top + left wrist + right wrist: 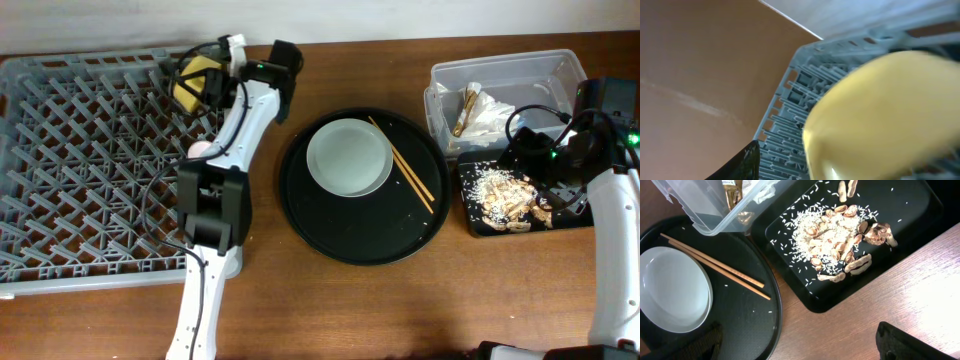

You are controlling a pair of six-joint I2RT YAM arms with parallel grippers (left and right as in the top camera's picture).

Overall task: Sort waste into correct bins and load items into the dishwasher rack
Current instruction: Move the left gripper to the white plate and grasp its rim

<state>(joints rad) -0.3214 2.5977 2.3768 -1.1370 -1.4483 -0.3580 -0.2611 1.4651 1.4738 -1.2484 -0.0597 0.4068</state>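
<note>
Yellow bowl [190,90] tipped on edge over far right corner of dishwasher rack [80,170], left end effector [210,78] opening beside it. Left wrist view: blurred bowl against rack pegs, fingers unseen. Grey bowl [348,157], chopsticks [402,165] on round black tray [300,215]. Overhead: napkin [492,108], gold wrapper [462,114] in clear tub [505,68]. Right wrist view: food scraps [840,240] heaped in flat black tray [910,200]; right end effector [797,335] spread wide above worktop [400,300].
</note>
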